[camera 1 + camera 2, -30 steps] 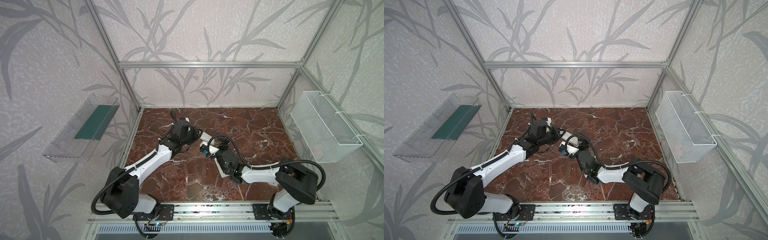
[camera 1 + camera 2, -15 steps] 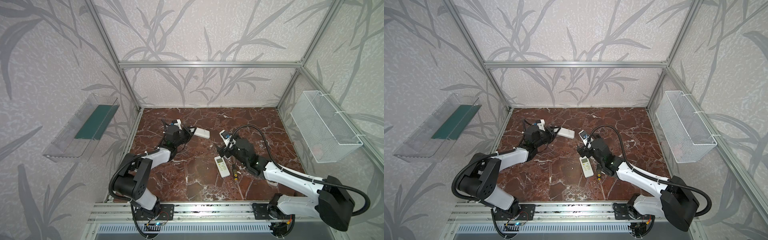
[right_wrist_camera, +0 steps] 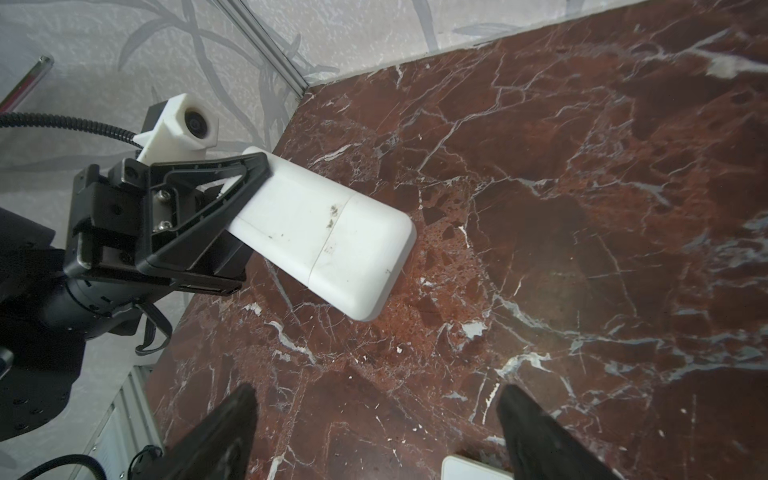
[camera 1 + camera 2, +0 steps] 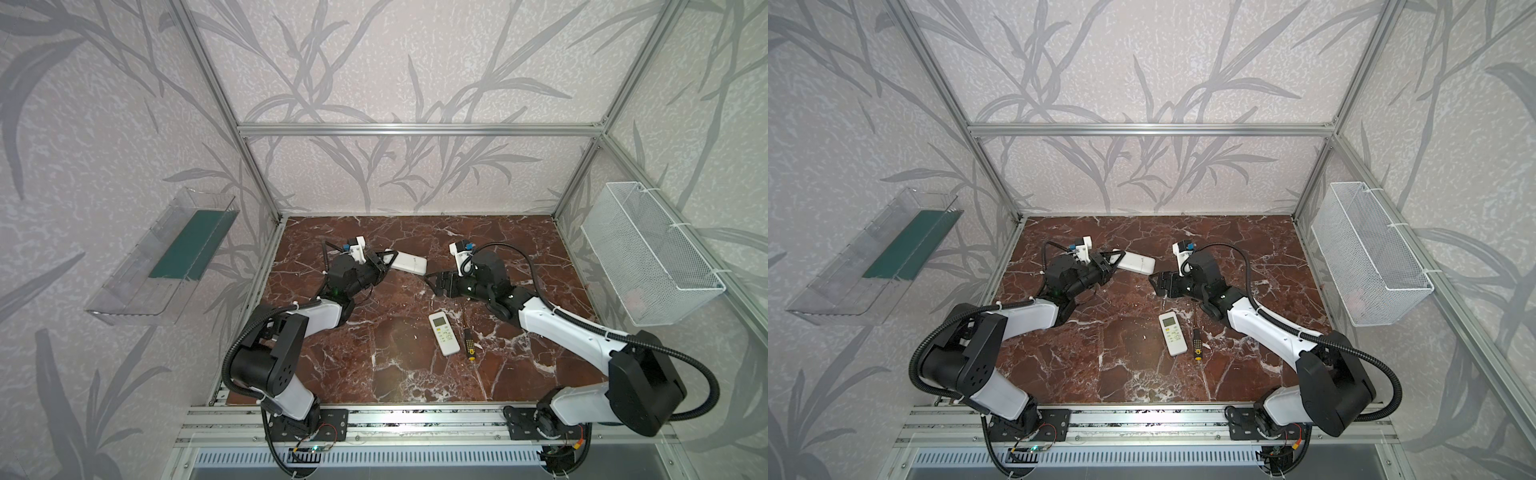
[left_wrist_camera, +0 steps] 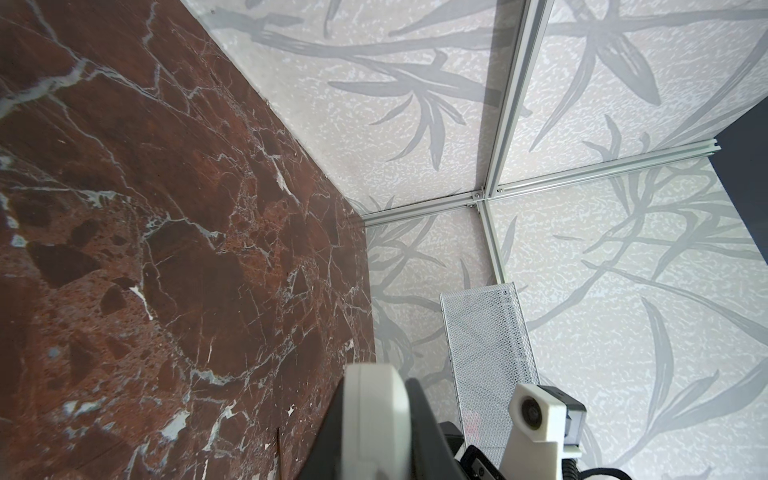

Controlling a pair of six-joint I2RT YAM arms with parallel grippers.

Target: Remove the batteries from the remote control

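Observation:
In both top views my left gripper [image 4: 384,262] [image 4: 1113,262] is shut on one end of a white remote control [image 4: 409,262] [image 4: 1137,262] and holds it off the marble floor at the back left. The right wrist view shows the remote control's [image 3: 332,237] plain back with a cover seam, and the left gripper [image 3: 249,183] clamped on its end. In the left wrist view the remote control [image 5: 376,415] sits between the jaws. My right gripper [image 4: 432,283] [image 4: 1156,284] [image 3: 376,399] is open and empty, a short way from the remote control's free end. The batteries are hidden.
A second white remote [image 4: 444,333] [image 4: 1173,333] lies face up on the floor, beside a black-and-yellow screwdriver [image 4: 468,343] [image 4: 1196,343]. A white wire basket [image 4: 648,253] hangs on the right wall. A clear shelf [image 4: 166,257] hangs on the left wall.
The grippers are about where they were a second ago. The left one still holds the remote control. The right one has turned to face its free end.

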